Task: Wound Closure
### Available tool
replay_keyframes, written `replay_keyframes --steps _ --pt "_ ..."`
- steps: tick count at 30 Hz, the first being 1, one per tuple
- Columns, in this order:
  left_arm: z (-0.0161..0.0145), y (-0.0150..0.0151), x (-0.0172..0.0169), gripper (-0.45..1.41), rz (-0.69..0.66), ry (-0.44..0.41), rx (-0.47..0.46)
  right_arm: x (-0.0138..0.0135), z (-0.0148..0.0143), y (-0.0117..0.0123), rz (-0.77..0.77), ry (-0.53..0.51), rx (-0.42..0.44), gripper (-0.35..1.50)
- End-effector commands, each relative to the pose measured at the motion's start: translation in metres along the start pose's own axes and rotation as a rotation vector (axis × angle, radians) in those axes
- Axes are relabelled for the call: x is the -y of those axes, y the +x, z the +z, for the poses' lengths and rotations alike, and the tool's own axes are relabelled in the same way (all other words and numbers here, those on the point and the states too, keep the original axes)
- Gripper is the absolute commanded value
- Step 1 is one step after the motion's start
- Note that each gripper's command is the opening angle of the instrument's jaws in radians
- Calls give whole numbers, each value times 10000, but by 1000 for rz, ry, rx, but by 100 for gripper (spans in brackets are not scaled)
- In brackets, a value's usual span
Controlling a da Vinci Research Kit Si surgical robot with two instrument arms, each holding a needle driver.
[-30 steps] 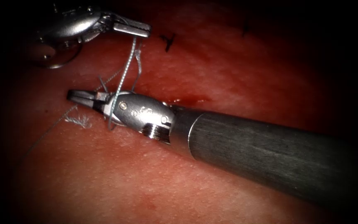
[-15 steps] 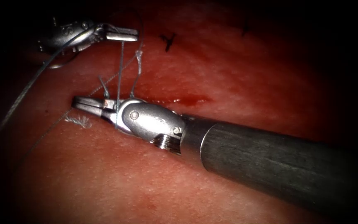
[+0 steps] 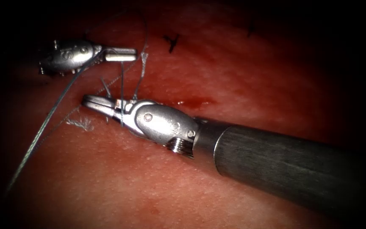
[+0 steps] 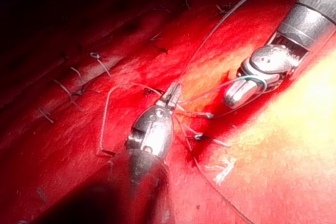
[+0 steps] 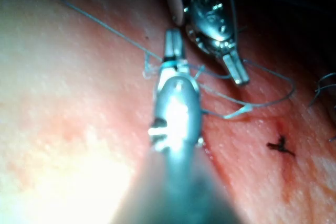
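Note:
My left tool [image 3: 121, 54] sits at the upper left of the endoscope view, jaws shut on the thread [image 3: 122, 85]. That thread drops straight down and is wrapped around the shut jaws of my right tool [image 3: 99, 103], which lies low over the tissue [image 3: 217, 76]. A short thread tail [image 3: 105, 87] stands up from the stitch just behind the right tool's tip. In the left wrist view the left tool [image 4: 172, 94] grips the thread, and the loop [image 4: 253, 80] circles the right tool [image 4: 239, 94]. In the right wrist view the loop [image 5: 170, 64] rings the right tool [image 5: 173, 43].
A long strand of thread [image 3: 43, 131] runs from the left tool down to the lower left. A frayed cut end [image 3: 79, 123] lies on the tissue. Dark knotted stitches [image 3: 172, 41] sit further back. Red fluid [image 3: 193, 101] pools at the cut beside the right tool's wrist.
The left tool has moved down and left with the thread. The right tool has drawn back to the right, loop still around its jaws. A long strand has swung in at the left.

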Motion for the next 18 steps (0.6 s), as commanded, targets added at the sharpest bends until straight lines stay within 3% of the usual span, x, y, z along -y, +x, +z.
replay_keyframes --steps 1,10,18 --pt "5 -1 4 -45 7 7 -9 -6 6 -1 2 -16 -9 -35" --pt "-6 3 -19 -45 63 60 -36 -15 3 0 4 -75 -22 -35" --pt "-19 -6 -30 -45 86 114 -88 -27 -2 -4 106 -155 -36 -35"
